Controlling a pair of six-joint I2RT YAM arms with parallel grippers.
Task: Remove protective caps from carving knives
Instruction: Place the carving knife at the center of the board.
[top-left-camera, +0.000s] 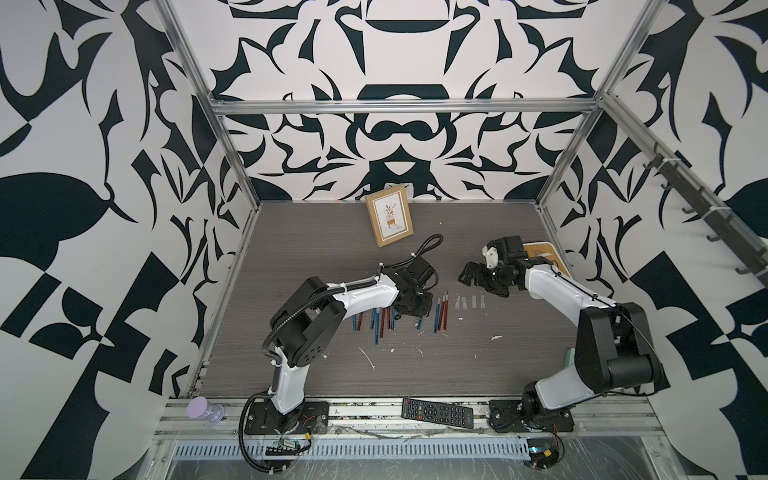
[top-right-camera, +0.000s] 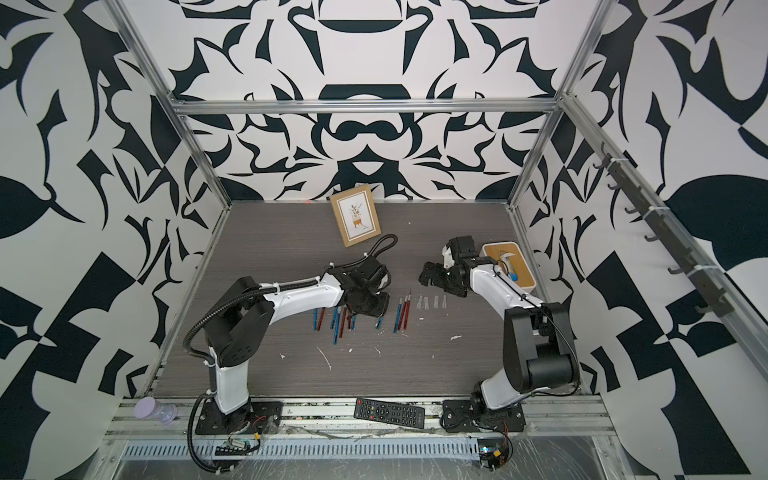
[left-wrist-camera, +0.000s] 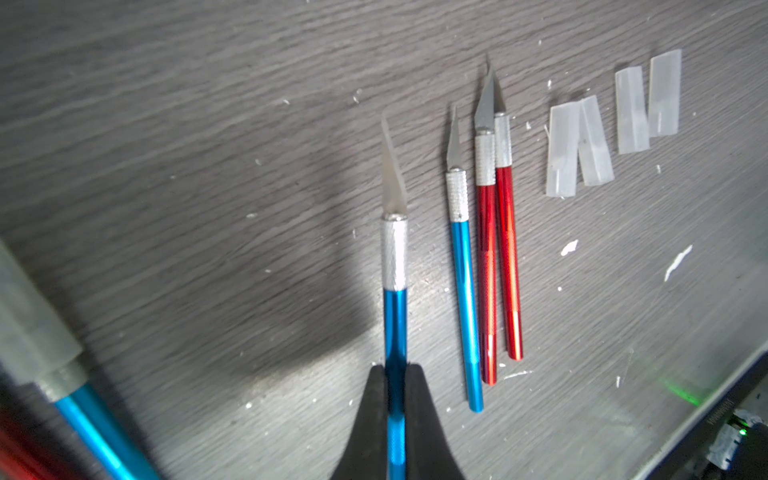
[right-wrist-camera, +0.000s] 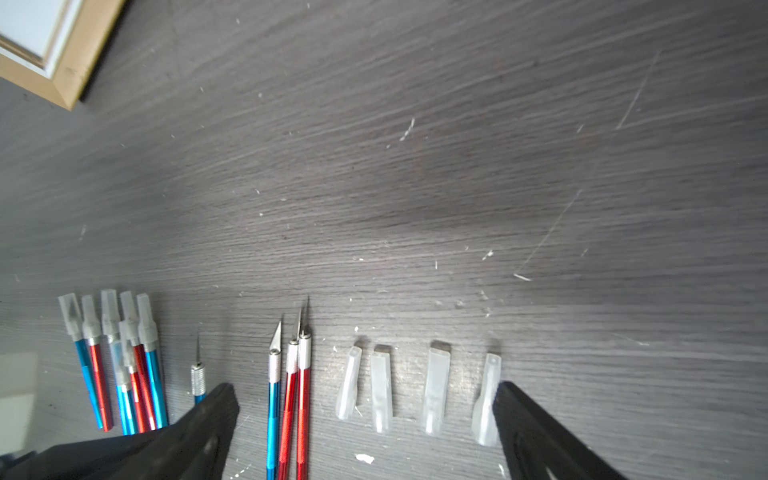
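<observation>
Left gripper clamped on the handle of a bare-bladed blue carving knife. Right gripper fingers spread wide. Four loose protective caps in a row, just right of centre in a top view.

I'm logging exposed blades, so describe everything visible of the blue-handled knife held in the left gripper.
The blue-handled carving knife is thin and pencil-like: a glossy metallic blue shaft, a knurled silver collar and a small pointed grey blade, bare, with no cap on it. The left gripper pinches its shaft between two black fingers, shut on it. It points roughly the same way as three uncapped knives lying beside it, apart from them. Whether it touches the dark wood-grain table is unclear.
</observation>
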